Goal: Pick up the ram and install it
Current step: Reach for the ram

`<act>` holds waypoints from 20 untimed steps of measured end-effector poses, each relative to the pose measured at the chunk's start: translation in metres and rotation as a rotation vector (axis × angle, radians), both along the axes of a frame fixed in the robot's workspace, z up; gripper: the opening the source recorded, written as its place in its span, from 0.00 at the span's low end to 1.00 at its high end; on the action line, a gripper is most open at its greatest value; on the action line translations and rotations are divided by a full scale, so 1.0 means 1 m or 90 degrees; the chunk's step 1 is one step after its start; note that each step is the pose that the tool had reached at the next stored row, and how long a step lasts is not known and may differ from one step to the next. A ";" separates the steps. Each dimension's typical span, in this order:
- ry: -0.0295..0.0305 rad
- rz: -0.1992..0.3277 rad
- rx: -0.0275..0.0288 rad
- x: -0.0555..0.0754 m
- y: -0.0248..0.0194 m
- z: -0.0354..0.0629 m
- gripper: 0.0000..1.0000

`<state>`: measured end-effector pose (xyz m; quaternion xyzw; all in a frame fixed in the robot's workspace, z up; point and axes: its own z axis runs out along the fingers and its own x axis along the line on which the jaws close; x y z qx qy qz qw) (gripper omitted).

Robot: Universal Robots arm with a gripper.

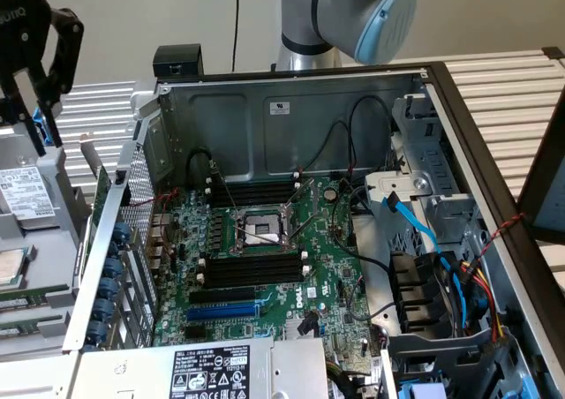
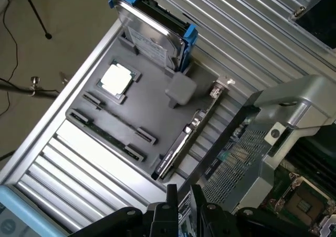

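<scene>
Our arm (image 1: 340, 11): silver-grey tube joints, pale blue round end cap.
Our hand (image 1: 31, 55): black, angular linkage fingers, white lettering.

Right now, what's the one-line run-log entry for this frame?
gripper: open, empty | position: above grey tray, beside open computer case | install: not yet done

A grey tray (image 2: 152, 111) holds a silver processor (image 2: 116, 79), a hard drive in a blue bracket (image 2: 155, 35) and the ram (image 2: 107, 133) standing in its slots. The gripper (image 2: 181, 208) hangs near the tray's edge.
</scene>
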<state>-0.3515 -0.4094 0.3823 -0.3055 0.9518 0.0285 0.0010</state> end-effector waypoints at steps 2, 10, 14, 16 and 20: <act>0.0000 0.003 0.0000 -0.007 -0.0002 0.0000 0.25; 0.0001 0.018 0.0001 -0.031 -0.0012 -0.0004 0.25; 0.0000 0.019 0.0002 -0.031 -0.0012 -0.0004 0.25; 0.0000 0.032 0.0001 -0.031 -0.0012 -0.0004 0.25; 0.0000 0.078 0.0001 -0.031 -0.0012 -0.0004 0.25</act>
